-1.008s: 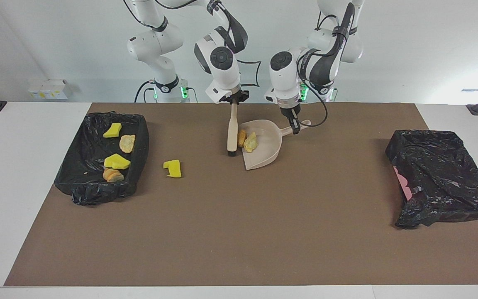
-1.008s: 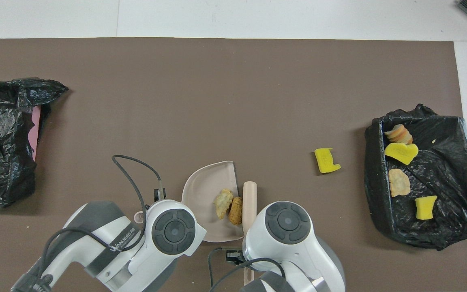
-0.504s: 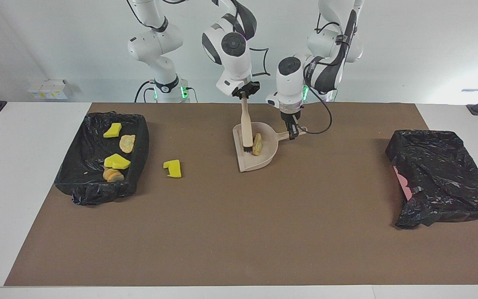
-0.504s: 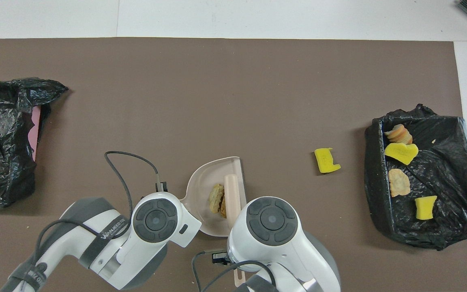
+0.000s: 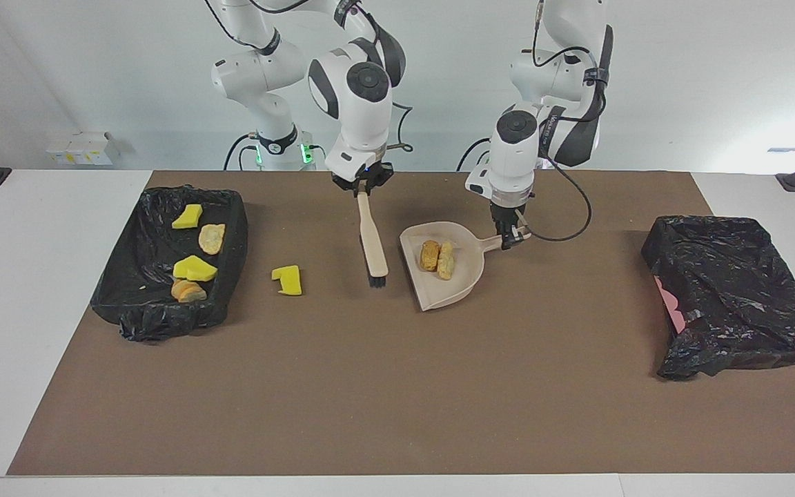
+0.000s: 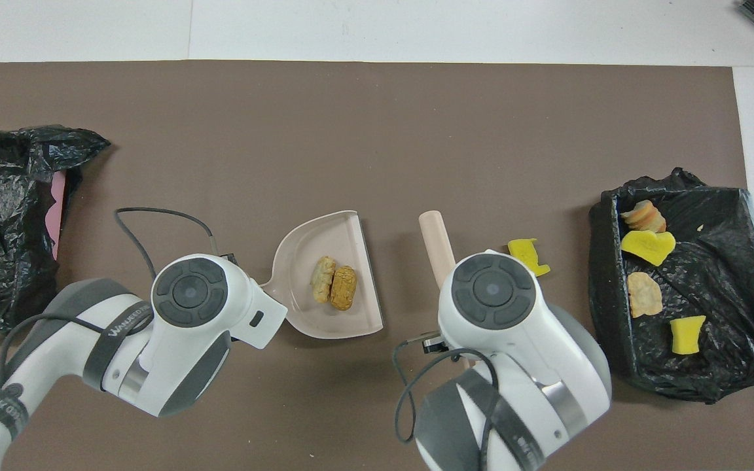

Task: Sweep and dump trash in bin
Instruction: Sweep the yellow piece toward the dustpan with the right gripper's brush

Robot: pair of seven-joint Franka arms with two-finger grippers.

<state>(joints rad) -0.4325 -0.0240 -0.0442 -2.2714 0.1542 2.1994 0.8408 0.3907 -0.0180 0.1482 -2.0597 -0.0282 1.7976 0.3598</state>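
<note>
While the left gripper [image 5: 510, 238] grips the dustpan [image 5: 456, 279] holding two bread lumps [image 5: 437, 258], the right gripper [image 5: 362, 188] clamps the brush [image 5: 373, 241]; four trash pieces [image 5: 194, 268] lie in the lined bin [image 5: 232, 259].

Probably a lab: bare white walls [image 5: 680, 76], matted table [image 5: 397, 414].

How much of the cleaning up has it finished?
Four pieces already lie in the bin at the right arm's end. Two lumps sit in the dustpan, held by the left tool; the right tool holds the brush. One yellow sponge piece remains beside that bin.
</note>
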